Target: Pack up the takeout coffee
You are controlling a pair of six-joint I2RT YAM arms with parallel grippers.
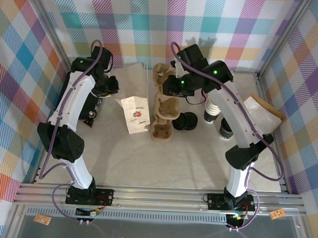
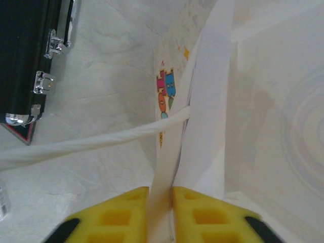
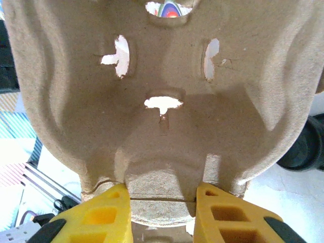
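The takeout coffee (image 1: 225,131) — black-and-white cups, lids off — sits untouched; left gripper (image 2: 161,215) pinches paper bag (image 2: 208,101), right gripper (image 3: 162,215) clasps carrier (image 3: 162,71).

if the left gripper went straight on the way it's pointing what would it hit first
The white paper bag: the left gripper is pinched on its edge, and the bag's paper runs straight ahead of the fingertips. What lies beyond the bag is unclear.

White paper bag (image 1: 136,114) (printed front), pulp cup carriers (image 1: 165,109), loose black lids (image 1: 186,121)
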